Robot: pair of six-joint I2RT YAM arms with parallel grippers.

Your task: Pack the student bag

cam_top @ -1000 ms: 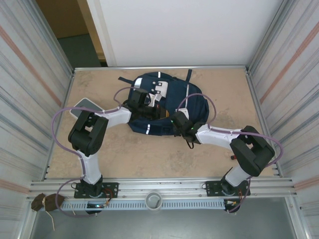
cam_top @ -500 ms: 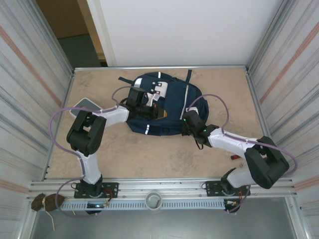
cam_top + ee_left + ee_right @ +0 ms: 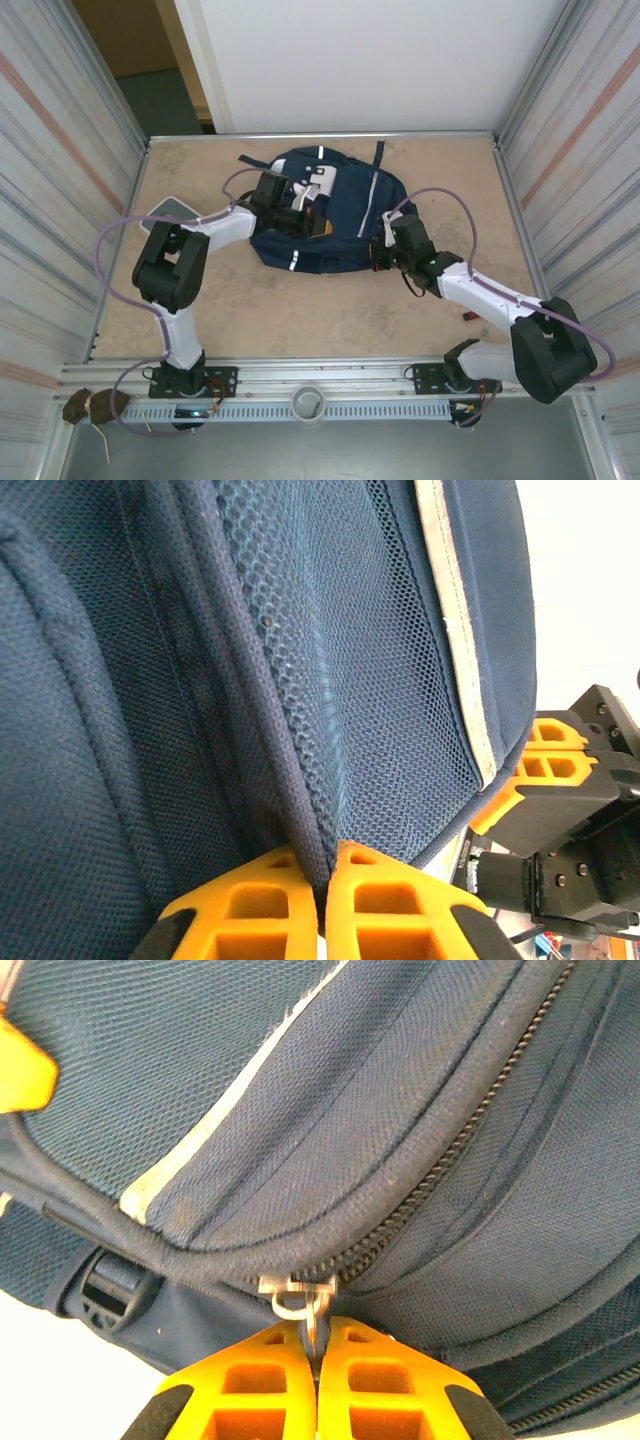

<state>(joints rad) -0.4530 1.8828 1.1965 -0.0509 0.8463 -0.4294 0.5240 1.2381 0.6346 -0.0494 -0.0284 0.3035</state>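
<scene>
Student bag (image 3: pixel 345 205): a navy backpack with thin white stripes. It lies flat on the table (image 3: pixel 250 310), toward 12 o'clock from the table's middle, with white and grey patches near its far end.
Inside of the bag: it is covered by the fabric in every view, so I cannot tell what it holds.
Left gripper (image 3: pixel 328 865): the orange fingers are clenched on a raised fold of the bag, where the mesh panel meets the plain cloth. In the top view it sits on the bag at about 9 o'clock of the bag's centre.
Right gripper (image 3: pixel 315 1345): the two fingers are pressed together around the metal zipper pull (image 3: pixel 304 1310). In the top view it is at the bag's edge, at about 4 o'clock.
Zipper (image 3: pixel 440 1165): the teeth run from the slider toward 2 o'clock in the right wrist view, and there they are joined.
Buckle (image 3: pixel 108 1295): dark plastic, on the bag's lower rim at 9 o'clock of the pull.
Flat grey thing (image 3: pixel 170 209): it lies on the table at 9 o'clock of the bag, apart from it and partly under the left arm.
Small red thing (image 3: pixel 468 318): it lies on the table at 4 o'clock of the bag, too small to identify.
</scene>
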